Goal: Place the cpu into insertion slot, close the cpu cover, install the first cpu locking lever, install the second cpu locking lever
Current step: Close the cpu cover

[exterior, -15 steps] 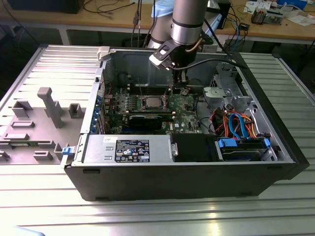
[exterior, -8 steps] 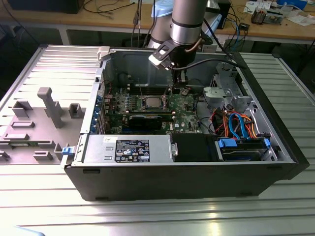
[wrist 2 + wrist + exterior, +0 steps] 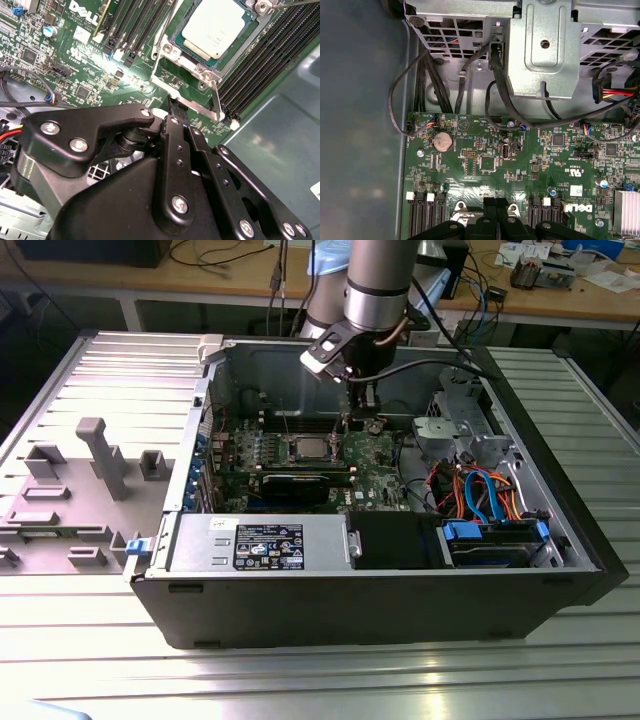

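With the cpu (image 3: 215,27) seated in the slot (image 3: 161,62) under the lowered cover (image 3: 239,50), at the gripper's (image 3: 362,420) 8 o'clock in the exterior view, the gripper, fingers pressed together, hangs beside a lever (image 3: 218,100), seemingly to push, not grasp.

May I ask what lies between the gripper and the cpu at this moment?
In the second wrist view, the cpu cover's silver frame edge and a silver bracket lie between the gripper and the cpu.
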Robot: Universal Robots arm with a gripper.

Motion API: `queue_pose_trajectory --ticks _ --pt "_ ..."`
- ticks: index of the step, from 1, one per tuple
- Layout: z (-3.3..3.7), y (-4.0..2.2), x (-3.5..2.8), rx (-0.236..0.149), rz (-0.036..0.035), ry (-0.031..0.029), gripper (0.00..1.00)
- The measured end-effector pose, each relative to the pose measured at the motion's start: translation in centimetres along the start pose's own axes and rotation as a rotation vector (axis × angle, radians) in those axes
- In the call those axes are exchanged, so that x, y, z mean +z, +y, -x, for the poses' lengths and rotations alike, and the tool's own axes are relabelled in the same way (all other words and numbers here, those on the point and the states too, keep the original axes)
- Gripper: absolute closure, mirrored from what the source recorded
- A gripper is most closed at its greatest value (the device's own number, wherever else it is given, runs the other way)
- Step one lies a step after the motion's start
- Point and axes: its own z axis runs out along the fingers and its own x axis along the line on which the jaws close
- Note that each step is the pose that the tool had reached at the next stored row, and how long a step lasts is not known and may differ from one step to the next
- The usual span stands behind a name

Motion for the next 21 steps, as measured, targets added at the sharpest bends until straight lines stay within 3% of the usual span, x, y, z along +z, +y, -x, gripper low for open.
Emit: queue_pose_trajectory --ticks 21 --pt "-0.05 -0.81 0.01 0.000 0.0000 0.0000 0.89"
